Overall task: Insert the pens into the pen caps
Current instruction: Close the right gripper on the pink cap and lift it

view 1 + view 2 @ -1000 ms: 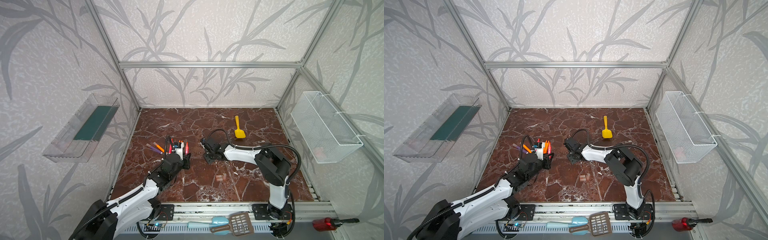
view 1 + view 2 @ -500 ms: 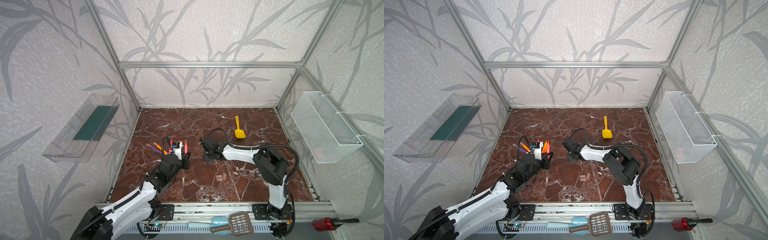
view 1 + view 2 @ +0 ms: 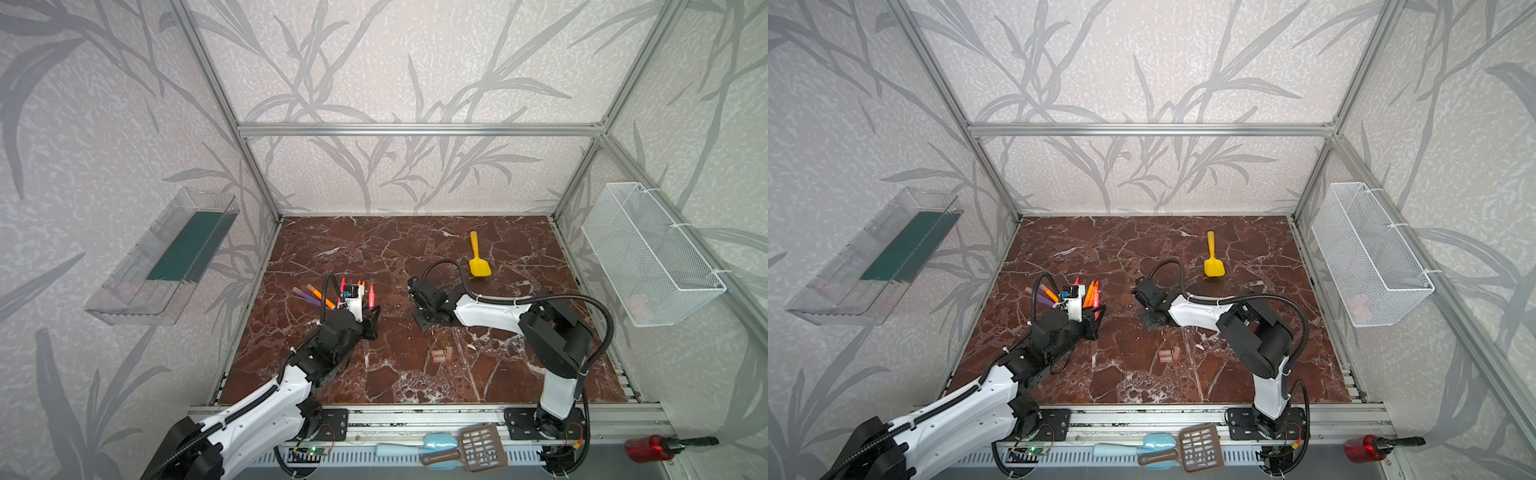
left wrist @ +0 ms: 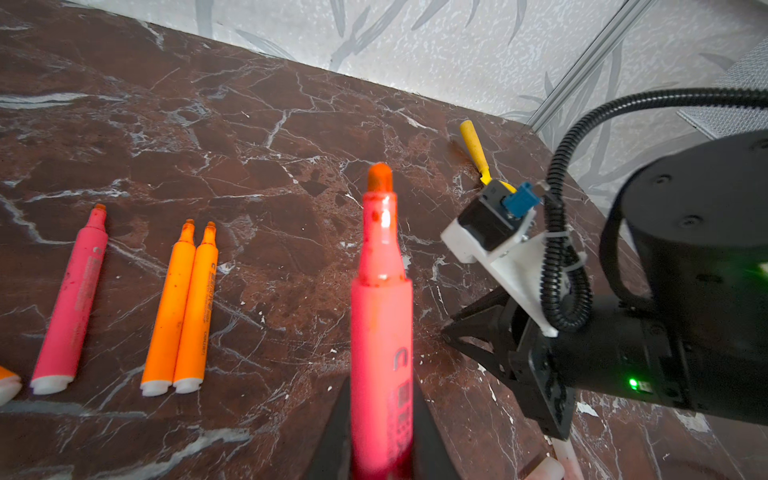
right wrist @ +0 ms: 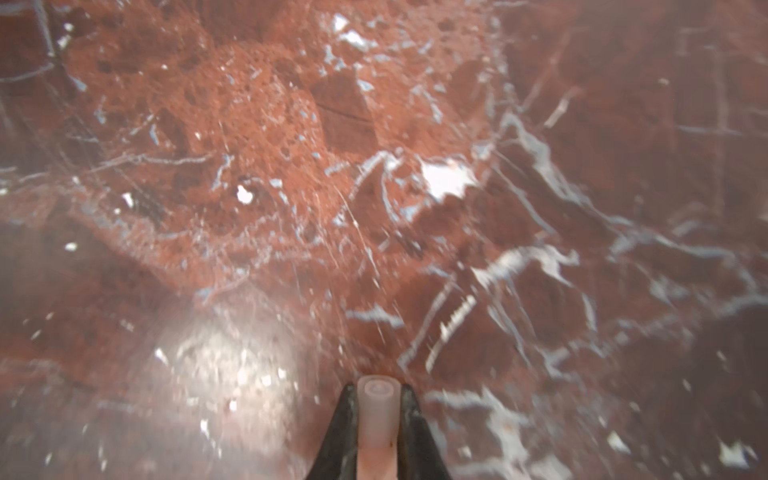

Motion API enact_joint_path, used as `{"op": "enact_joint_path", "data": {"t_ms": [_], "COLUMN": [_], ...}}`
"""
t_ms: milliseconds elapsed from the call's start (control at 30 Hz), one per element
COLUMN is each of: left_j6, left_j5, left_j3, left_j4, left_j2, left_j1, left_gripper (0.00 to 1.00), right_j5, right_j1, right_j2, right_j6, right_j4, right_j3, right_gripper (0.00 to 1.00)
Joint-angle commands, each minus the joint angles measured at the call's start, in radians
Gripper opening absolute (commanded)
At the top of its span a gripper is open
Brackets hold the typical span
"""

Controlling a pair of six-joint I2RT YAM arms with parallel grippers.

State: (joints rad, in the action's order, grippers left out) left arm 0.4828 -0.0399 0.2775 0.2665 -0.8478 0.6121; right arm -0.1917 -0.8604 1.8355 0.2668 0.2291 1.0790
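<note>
My left gripper (image 4: 380, 386) is shut on a red-pink pen (image 4: 380, 291), which points its uncapped tip away from the wrist. In a top view that pen (image 3: 371, 293) sticks out past the left gripper (image 3: 371, 319). Another red-pink pen (image 4: 70, 299) and two orange pens (image 4: 170, 307) lie side by side on the table. A purple pen (image 3: 305, 296) lies left of them. My right gripper (image 5: 377, 392) is shut on a pale translucent pen cap (image 5: 377, 415), low over the marble; in a top view it (image 3: 426, 320) sits right of the left gripper. Three loose caps (image 3: 440, 354) lie nearer the front.
A yellow toy shovel (image 3: 478, 259) lies at the back right. A white wire basket (image 3: 648, 253) hangs on the right wall and a clear bin (image 3: 166, 257) on the left wall. Scoops (image 3: 457, 451) rest on the front rail.
My right gripper's jaws have closed on a pen cap. The left arm has shifted slightly, still holding the red-pink pen.
</note>
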Motion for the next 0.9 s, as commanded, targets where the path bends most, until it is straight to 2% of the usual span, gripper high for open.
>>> {"op": "enact_joint_path", "data": {"t_ms": [0, 133, 267, 400, 500, 667, 867], "left_j6": [0.019, 0.013, -0.008, -0.024, -0.037, -0.061, -0.138], "left_j5": [-0.001, 0.047, 0.151, 0.281, 0.341, 0.343, 0.322], "left_j3": [-0.05, -0.055, -0.041, 0.008, 0.054, 0.101, 0.144], "left_j4": [0.082, 0.096, 0.112, 0.157, 0.179, 0.251, 0.265], "left_j2": [0.019, 0.047, 0.021, -0.077, -0.181, -0.325, -0.384], "left_j1": [-0.005, -0.005, -0.003, 0.001, 0.032, 0.107, 0.218], "left_gripper": [0.0, 0.0, 0.0, 0.0, 0.0, 0.0, 0.0], "right_j5": [-0.034, -0.001, -0.009, -0.022, -0.02, -0.04, -0.034], "right_j1": [0.004, 0.026, 0.045, 0.078, 0.112, 0.138, 0.148], "right_j2": [-0.16, -0.331, -0.501, -0.659, -0.754, -0.878, -0.936], "right_j6": [0.054, 0.082, 0.116, 0.184, 0.24, 0.294, 0.347], "right_j4": [-0.069, -0.152, -0.229, -0.374, -0.418, -0.465, -0.495], "right_j3": [-0.075, -0.184, -0.301, -0.44, -0.508, -0.589, -0.603], "right_gripper": [0.0, 0.0, 0.0, 0.0, 0.0, 0.0, 0.0]}}
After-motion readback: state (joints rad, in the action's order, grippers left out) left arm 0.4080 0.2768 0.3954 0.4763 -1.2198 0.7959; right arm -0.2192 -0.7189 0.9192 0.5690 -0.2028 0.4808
